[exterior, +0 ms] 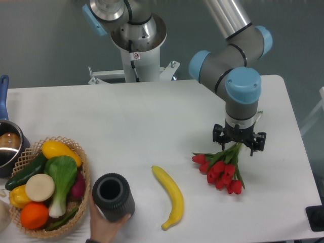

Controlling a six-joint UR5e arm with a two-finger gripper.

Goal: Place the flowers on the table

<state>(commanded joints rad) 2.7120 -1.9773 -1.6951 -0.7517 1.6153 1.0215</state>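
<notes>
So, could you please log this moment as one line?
gripper: over stems | flowers: buds on table | grip: unclear

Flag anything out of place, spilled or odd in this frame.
A human hand reaches in from the bottom edge, holding the dark cylindrical vase on the table. Nothing is spilled or damaged; the flowers lie on the table beneath the gripper.

Bare bench [126,126] lay open from 9 through 12 o'clock of the flowers [221,171]. At 9 o'clock a banana [170,195] blocked the low path; farther that way stood a black cylinder [113,196] held by a hand [106,225], then a basket [76,152] and pot [7,147].
</notes>
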